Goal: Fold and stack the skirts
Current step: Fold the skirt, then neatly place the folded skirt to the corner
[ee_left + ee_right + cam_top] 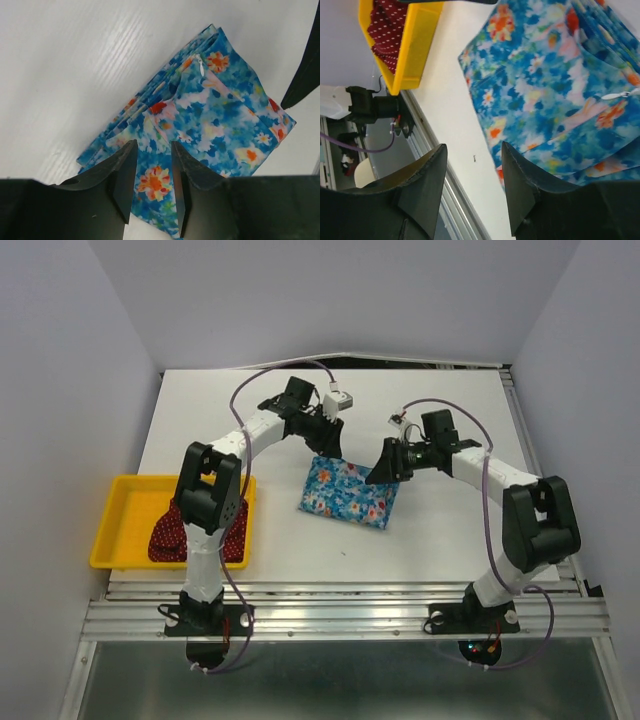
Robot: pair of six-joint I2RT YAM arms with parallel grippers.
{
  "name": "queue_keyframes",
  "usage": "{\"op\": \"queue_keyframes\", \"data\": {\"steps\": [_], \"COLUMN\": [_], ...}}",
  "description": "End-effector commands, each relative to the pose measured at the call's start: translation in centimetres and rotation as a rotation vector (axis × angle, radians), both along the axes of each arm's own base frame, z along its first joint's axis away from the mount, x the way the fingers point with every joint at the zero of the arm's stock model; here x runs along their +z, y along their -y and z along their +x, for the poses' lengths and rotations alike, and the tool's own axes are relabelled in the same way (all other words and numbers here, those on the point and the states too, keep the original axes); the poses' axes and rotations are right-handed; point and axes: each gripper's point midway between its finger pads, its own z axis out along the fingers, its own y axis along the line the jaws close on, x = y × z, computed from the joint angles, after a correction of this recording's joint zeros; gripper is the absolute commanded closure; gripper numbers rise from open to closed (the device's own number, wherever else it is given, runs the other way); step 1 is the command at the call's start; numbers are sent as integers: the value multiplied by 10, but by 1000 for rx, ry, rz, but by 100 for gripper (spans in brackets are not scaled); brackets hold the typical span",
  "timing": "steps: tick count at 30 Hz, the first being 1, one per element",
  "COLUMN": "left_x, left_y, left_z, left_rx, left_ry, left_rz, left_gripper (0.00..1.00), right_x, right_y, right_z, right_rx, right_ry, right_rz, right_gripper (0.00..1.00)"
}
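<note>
The blue floral skirt (345, 495) lies folded into a compact rectangle near the centre of the table (450, 530), tilted slightly so that its right end sits nearer than its left. In the left wrist view, several stacked cloth layers show along one edge, and a small white zipper pull (200, 65) lies on the upper surface. The left gripper (154, 145) is positioned over the far left corner of this skirt. Its jaws stand partly apart with a narrow gap, the flowered cloth shows flat beneath the gap, and no fold is pinched between the fingers. Whether the fingertips touch the cloth cannot be told. The right gripper (473, 147) is positioned at the far right edge of the same skirt. Its jaws stand apart with a wider gap, through which bare table and the skirt's border are seen, and it holds nothing. The dark red dotted skirt (165, 537) lies in the yellow tray (120, 488) at the near left of the table, well apart from the blue floral skirt. The left arm (210, 505) partly hides this skirt, and its fold state cannot be told.
</note>
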Motion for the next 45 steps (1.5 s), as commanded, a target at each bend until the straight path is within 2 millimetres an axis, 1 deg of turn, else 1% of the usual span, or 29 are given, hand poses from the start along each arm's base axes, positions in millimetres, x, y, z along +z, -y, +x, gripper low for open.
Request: {"op": "queue_keyframes", "data": {"steps": [1,2,3,4,6,7,9,10,12,15,16,18,19,20,23,24,25,27,29,30,31,32,33,34,35,36,40,42,45], "left_x": [-6,-18,-23,-39,-56,-70,-78,-80,-71,-40,-22,1,18,29,67,72,92,108,116,110,118,114,115,116,117,118,125,122,118], "left_y": [19,17,19,14,10,4,2,0,0,1,-2,-7,-12,-15,-32,-38,-45,-58,-66,-71,-77,-80,-84,-87,-92,-95,-107,-111,-114], "left_z": [-10,-12,-8,-6,-2,2,6,9,13,20,26,33,39,43,51,50,48,40,35,30,27,22,20,19,16,14,9,8,4], "left_rx": [46,60,74,113,145,178,195,207,205,203,214,233,257,277,345,365,390,421,442,446,465,470,479,499,514,523,556,561,563], "left_ry": [-128,-155,-155,-201,-231,-244,-255,-249,-221,-141,-82,-20,40,69,162,175,221,269,293,289,308,301,302,303,306,306,345,342,330], "left_rz": [-140,-135,-150,-136,-121,-94,-84,-74,-76,-98,-98,-93,-81,-74,-62,-54,-65,-61,-56,-38,-38,-27,-23,-16,-12,-10,3,14,27], "left_gripper": [57,58,58,58,59,58,57,56,52,47,45,42,39,38,36,35,34,33,32,23,21,21,21,21,5,2,2,2,2], "right_x": [-41,-50,-58,-77,-94,-109,-126,-127,-137,-131,-132,-124,-120,-115,-84,-75,-57,-33,-20,-15,-7,-6,-6,-9,-15,-21,-55,-68,-100], "right_y": [5,6,7,11,16,22,35,38,50,60,69,84,87,89,81,79,74,65,51,47,46,43,33,32,30,28,16,19,23], "right_z": [15,15,16,18,19,25,35,44,54,75,80,96,100,104,110,109,106,98,88,84,80,77,70,67,63,60,47,46,42], "right_rx": [-60,-62,-70,-81,-94,-117,-168,-178,-217,-251,-279,-317,-304,-308,-294,-291,-283,-264,-242,-238,-245,-244,-225,-238,-248,-248,-219,-229,-227], "right_ry": [-56,-73,-91,-109,-139,-151,-145,-124,-112,-46,-30,31,68,82,142,158,187,239,280,295,319,324,329,322,297,279,225,191,135], "right_rz": [-39,-52,-65,-111,-160,-215,-316,-341,-424,-494,-549,-630,-653,-663,-614,-593,-556,-542,-546,-550,-570,-581,-588,-612,-620,-630,-685,-707,-771], "right_gripper": [47,47,47,47,47,46,46,46,46,46,46,46,46,45,36,34,26,21,18,17,10,10,10,10,10,10,11,11,11]}}
